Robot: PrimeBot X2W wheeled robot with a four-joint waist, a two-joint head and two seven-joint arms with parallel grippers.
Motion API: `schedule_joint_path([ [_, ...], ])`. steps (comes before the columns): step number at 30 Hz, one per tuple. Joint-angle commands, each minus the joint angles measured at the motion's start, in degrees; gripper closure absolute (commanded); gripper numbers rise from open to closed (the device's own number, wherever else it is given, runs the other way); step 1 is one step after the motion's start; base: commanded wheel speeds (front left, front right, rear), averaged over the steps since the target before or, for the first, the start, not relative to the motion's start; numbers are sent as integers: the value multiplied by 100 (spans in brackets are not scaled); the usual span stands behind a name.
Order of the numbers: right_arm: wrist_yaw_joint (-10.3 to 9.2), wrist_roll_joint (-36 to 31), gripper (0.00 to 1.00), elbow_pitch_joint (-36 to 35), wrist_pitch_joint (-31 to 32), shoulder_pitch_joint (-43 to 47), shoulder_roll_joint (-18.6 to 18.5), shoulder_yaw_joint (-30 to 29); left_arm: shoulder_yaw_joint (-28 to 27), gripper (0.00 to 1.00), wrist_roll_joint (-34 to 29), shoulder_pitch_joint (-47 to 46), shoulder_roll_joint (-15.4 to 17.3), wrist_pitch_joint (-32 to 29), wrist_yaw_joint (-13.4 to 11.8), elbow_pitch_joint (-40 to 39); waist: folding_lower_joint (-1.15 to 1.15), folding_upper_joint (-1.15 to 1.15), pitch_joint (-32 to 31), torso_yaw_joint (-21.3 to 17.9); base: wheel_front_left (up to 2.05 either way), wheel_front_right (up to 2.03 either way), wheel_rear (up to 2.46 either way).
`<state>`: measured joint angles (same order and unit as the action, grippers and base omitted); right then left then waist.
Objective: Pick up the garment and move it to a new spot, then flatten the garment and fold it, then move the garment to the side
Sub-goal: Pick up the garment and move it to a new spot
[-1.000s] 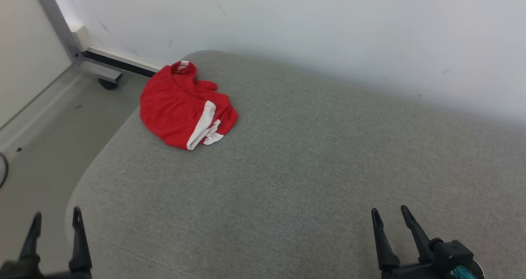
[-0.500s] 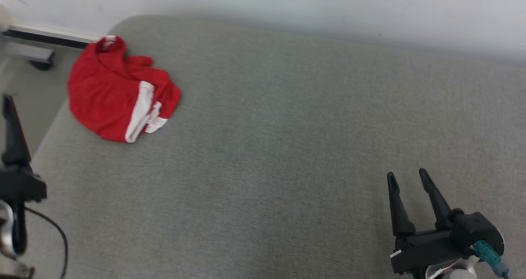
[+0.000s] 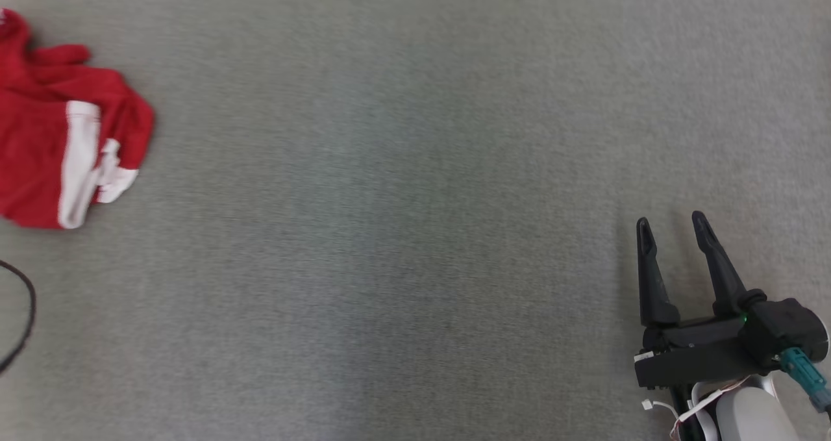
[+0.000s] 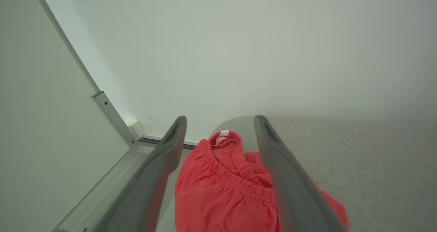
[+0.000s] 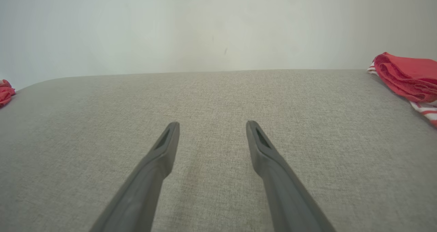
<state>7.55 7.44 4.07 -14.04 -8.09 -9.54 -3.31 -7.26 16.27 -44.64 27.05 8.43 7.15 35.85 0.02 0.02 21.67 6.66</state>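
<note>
The garment (image 3: 58,129), crumpled red shorts with white trim, lies at the left end of the grey padded surface (image 3: 402,220). In the left wrist view the garment (image 4: 225,191) shows its elastic waistband between and beyond my left gripper (image 4: 220,118), which hovers open just short of it, holding nothing. My right gripper (image 3: 672,223) stands open over bare fabric at the lower right, far from the garment. In the right wrist view the right gripper (image 5: 212,123) is empty, and the garment (image 5: 5,92) peeks in at the far left edge.
A second red cloth with white stripes (image 5: 406,74) lies at the right end of the surface. A white wall (image 5: 218,27) runs along the back. A metal frame post (image 4: 112,119) stands at the left corner, beyond the surface's rounded end. A black cable (image 3: 26,317) loops at the left.
The head camera has tipped down and swung right, so the garment now sits at the picture's left edge. The left gripper has left the head view. The garment itself lies as before.
</note>
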Motion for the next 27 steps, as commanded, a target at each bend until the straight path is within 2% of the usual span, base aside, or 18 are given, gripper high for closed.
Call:
schedule_joint_path([
  [1, -15, -45, 0, -86, 27, -64, 13, -11, 45, 0, 88, -202, 86, -83, 35, 285, -2, -2, 436, -418, 0, 0, 0],
  [7, -15, -50, 0, -281, 90, -93, -19, -74, 278, 0, 464, -617, 218, -472, 21, 1223, -2, -2, 596, -535, 0, 0, 0],
  [11, -15, -73, 0, -344, 133, -85, -20, -123, 510, 0, 679, -739, 198, -714, 25, 1512, -2, -2, 629, -553, 0, 0, 0],
  [21, -15, -135, 0, -502, 261, -87, -36, -170, 996, 0, 1234, -936, 114, -1969, 27, 2452, -2, -2, 637, -517, 0, 0, 0],
  [22, -15, -141, 0, -506, 273, -91, -32, -164, 1037, 17, 1270, -943, 97, -2014, 27, 2487, -2, -2, 631, -513, 0, 0, 0],
  [23, -15, -149, 0, -511, 274, -98, -25, -152, 1062, 68, 1299, -950, 107, -2017, 27, 2529, -2, -2, 627, -511, 0, 0, 0],
  [24, -15, -150, 0, -508, 280, -107, -18, -141, 1087, 100, 1317, -940, 112, -2023, 26, 2589, -2, -2, 618, -513, 0, 0, 0],
  [27, -15, -136, 0, -503, 312, -115, -23, -121, 1152, 100, 1169, -977, 205, -1723, -101, 2671, -2, -2, 579, -515, 0, 0, 0],
])
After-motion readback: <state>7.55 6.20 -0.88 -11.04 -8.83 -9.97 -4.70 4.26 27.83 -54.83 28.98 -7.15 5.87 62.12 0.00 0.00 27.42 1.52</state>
